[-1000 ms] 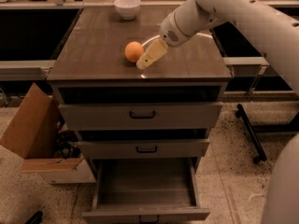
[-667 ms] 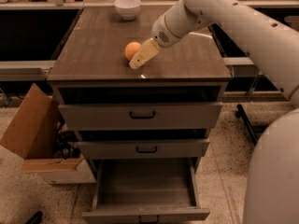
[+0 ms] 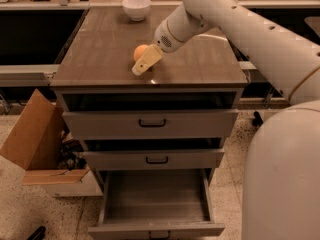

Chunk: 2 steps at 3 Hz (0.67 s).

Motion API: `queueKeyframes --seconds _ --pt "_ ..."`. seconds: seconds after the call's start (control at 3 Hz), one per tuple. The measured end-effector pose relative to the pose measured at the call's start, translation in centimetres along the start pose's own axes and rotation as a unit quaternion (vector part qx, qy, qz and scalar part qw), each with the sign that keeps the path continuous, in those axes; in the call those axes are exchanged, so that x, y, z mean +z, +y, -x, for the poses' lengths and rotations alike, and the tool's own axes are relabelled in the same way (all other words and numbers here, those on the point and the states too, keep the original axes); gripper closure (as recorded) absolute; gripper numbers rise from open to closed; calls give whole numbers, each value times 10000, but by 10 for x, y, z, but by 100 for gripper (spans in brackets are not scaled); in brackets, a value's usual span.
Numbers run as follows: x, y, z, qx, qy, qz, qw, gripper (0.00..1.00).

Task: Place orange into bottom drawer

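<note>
The orange (image 3: pixel 139 51) rests on the wooden top (image 3: pixel 100 54) of the grey drawer cabinet, left of centre. My gripper (image 3: pixel 144 62) reaches down from the upper right on the white arm. Its cream tip sits right against the orange's front right side and covers part of it. The bottom drawer (image 3: pixel 156 198) is pulled out at the foot of the cabinet, and its grey tray holds nothing. The two shallower drawers above it, each with a black handle, are pushed in.
A white bowl (image 3: pixel 136 7) stands at the back of the cabinet top. An open cardboard box (image 3: pixel 35 139) leans on the floor left of the cabinet. My white arm and body (image 3: pixel 280 149) fill the right side. Dark benches run behind.
My gripper has moved left and a little down across the cabinet top and now overlaps the orange. The orange has stayed in place. The drawers have not moved.
</note>
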State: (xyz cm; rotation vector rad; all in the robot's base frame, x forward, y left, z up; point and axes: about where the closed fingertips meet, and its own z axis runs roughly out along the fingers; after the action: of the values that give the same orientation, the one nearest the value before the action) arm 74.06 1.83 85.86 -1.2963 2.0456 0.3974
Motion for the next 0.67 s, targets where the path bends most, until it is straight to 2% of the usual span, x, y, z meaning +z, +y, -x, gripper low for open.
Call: queueKeyframes --seconds 0.33,0.67 --pt "7 -1 3 24 22 17 10000 19" --pt "10 1 6 89 5 32 10000 50"
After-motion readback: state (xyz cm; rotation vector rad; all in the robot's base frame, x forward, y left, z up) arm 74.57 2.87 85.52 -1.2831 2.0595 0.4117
